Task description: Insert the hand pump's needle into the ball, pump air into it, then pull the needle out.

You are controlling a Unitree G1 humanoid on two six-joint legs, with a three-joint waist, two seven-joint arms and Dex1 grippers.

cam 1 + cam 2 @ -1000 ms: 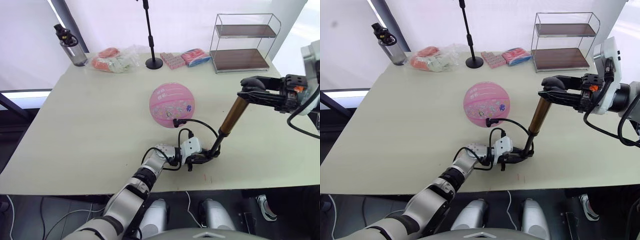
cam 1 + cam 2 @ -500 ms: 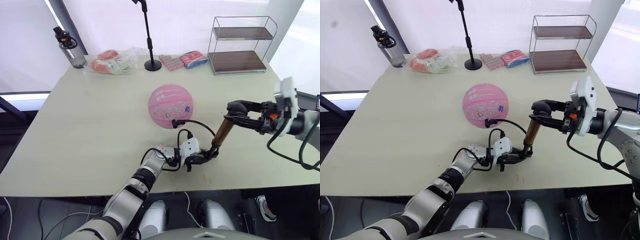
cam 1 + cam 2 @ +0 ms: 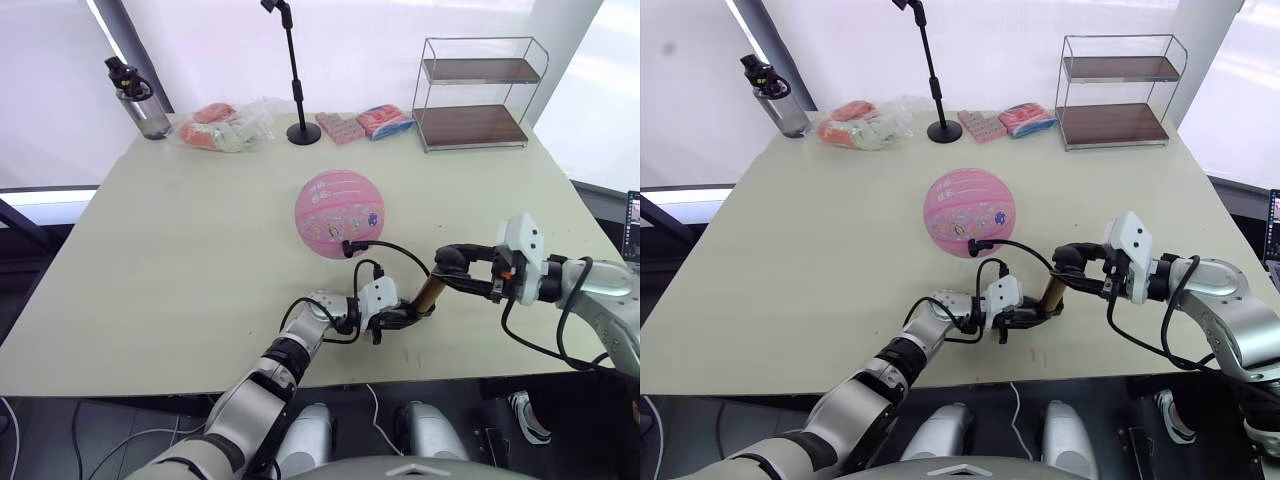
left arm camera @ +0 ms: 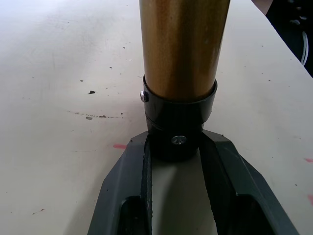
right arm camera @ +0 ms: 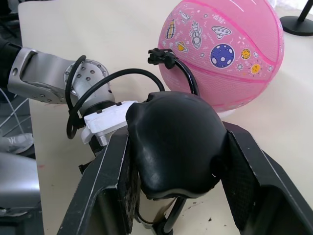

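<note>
The round pink ball (image 3: 340, 213) sits mid-table. The black fitting of the needle (image 5: 161, 56) presses against the ball's near side, and the pin itself is hidden. A thin black hose (image 3: 395, 250) loops from it to the hand pump (image 3: 432, 290), whose gold cylinder leans toward the right. My left gripper (image 4: 177, 142) is shut on the pump's black bottom cap (image 4: 178, 129) at table level. My right gripper (image 5: 173, 147) is shut on the black T-handle (image 5: 173, 142), low and close to the cylinder's top.
Along the far edge stand a water bottle (image 3: 135, 95), a bag of packets (image 3: 225, 122), a black stand pole (image 3: 297, 75), pink packets (image 3: 340, 126) and a two-tier wire shelf (image 3: 478, 90). The table's front edge (image 3: 400, 372) lies just below my left gripper.
My right gripper has pushed the T-handle down and toward the left, so the pump now stands much shorter. The left gripper, the ball and the hose fitting have stayed put.
</note>
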